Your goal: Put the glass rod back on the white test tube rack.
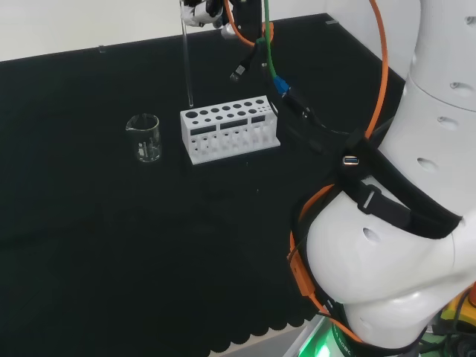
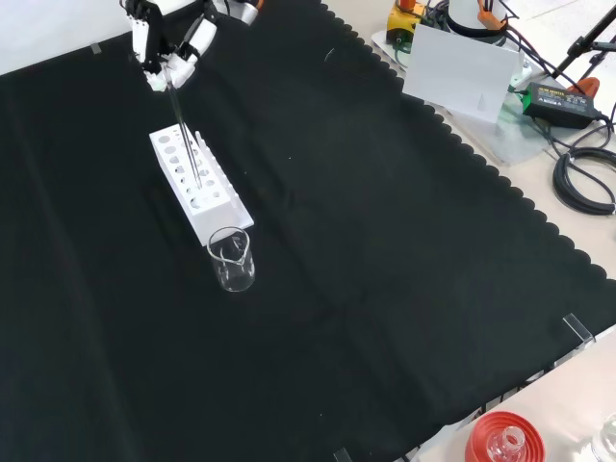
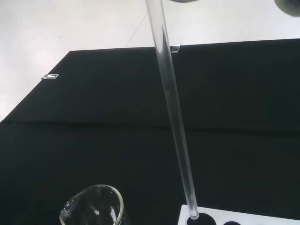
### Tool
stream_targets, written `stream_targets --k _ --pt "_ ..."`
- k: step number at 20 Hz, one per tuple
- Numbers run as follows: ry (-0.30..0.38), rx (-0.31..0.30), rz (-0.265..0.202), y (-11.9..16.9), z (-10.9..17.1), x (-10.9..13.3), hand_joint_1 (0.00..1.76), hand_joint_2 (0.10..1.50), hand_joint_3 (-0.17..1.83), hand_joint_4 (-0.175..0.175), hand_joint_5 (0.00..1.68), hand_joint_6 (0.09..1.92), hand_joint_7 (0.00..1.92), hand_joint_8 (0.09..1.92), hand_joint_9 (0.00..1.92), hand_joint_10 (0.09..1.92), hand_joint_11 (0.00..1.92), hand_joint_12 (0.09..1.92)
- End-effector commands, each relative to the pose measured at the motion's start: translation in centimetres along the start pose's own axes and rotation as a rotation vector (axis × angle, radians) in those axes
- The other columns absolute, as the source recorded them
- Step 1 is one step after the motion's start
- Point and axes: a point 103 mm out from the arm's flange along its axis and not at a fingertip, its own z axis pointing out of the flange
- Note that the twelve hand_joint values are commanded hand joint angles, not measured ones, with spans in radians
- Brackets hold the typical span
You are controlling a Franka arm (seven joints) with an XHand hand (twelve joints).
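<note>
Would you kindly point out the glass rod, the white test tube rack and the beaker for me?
glass rod (image 3: 172,117), wrist view, middle of its shaft.
white test tube rack (image 1: 227,113), head view, top face with holes.
beaker (image 2: 233,262), front view, its clear side wall.

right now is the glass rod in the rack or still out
Still out: the glass rod, upright and pinched by the hand, has its lower tip just above a corner hole of the white rack.

One glass rod (image 1: 187,63), one white rack (image 1: 229,128), one beaker (image 1: 144,137), one red ribbed stand (image 2: 502,439).

Glass rod (image 1: 187,63) above rack (image 1: 229,129)
</note>
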Motion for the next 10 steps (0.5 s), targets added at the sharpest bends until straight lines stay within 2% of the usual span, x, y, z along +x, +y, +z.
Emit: stream_targets --k 1,10 --pt "-0.010 0.007 -0.014 0.45 0.54 0.43 1.31 1.07 -0.17 -0.175 1.25 0.55 1.30 0.58 1.81 0.32 1.67 0.63" --pt "0.008 0.022 -0.016 0.93 1.05 0.40 1.31 1.07 -0.17 -0.175 1.25 0.55 1.30 0.57 1.81 0.32 1.67 0.63"
